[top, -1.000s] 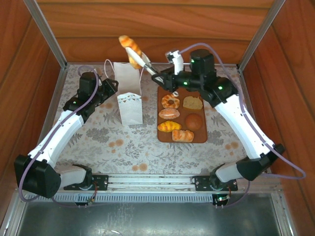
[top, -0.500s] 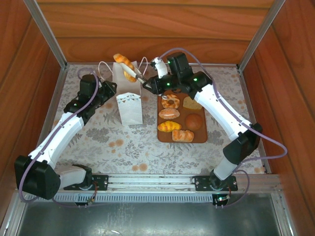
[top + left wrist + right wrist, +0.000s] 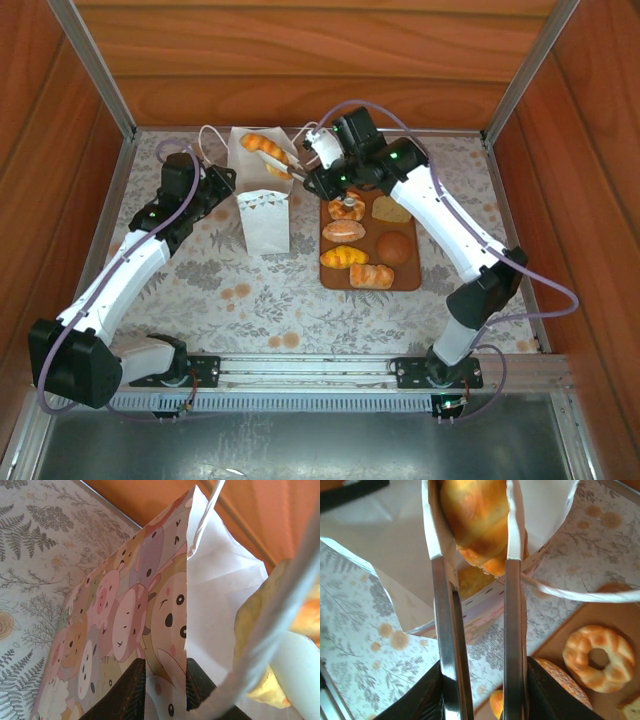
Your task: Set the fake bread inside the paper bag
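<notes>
Right gripper (image 3: pixel 472 510) clamps a golden croissant (image 3: pixel 264 148) at the paper bag (image 3: pixel 265 215)'s open mouth; left gripper (image 3: pixel 162 680) pinches its rim. Floral tablecloth (image 3: pixel 250 290) lies below, a brown tray (image 3: pixel 407 275) of pastries (image 3: pixel 345 230) beside, wood-panelled walls (image 3: pixel 300 60) beyond.

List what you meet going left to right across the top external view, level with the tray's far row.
paper bag → ringed donut → pale slice. The held croissant overlaps the bag, so it is left out.
</notes>
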Robot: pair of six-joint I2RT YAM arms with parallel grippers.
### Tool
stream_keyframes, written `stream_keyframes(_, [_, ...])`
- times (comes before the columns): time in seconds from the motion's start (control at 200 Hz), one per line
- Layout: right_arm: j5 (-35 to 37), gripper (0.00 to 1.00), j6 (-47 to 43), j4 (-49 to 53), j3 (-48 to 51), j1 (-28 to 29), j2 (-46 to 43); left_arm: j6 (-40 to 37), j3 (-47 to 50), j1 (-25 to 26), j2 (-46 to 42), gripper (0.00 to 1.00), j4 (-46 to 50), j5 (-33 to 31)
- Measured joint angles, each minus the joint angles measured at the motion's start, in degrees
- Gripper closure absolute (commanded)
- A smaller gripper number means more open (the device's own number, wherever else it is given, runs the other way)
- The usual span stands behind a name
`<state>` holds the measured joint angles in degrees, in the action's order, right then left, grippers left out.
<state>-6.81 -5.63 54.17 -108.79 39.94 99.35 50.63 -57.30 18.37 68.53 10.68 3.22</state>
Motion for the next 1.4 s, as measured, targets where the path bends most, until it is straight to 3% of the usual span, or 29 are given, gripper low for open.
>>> stream_keyframes(0.2, [2.4, 0.46, -2.3, 3.1, -3.0, 0.3, 1.9, 0.0, 0.0, 0.0, -0.3, 0.73, 0.1, 0.0])
stream_keyframes(0.56, [3.6, 0.38, -2.5, 4.9, -6.6, 0.3, 4.1, -0.8, 0.0, 0.0, -1.8, 0.56, 0.5, 0.1])
stream_keyframes(1.014, [0.8, 0.44, 0.4, 3.6, -9.8, 0.3, 4.7, -4.3, -0.2, 0.0, -7.3, 0.33, 2.1, -0.6])
stream_keyframes(1.154, [-1.1, 0.44, 2.7, 1.9, -9.8, 0.2, 4.1, -5.9, -0.1, 0.0, -8.9, 0.21, 1.5, -0.5])
stream_keyframes(1.399, [-3.2, 0.45, 6.8, -2.1, -7.7, -1.6, -3.8, -7.6, 1.8, 0.0, -12.0, 0.15, -3.4, 0.2])
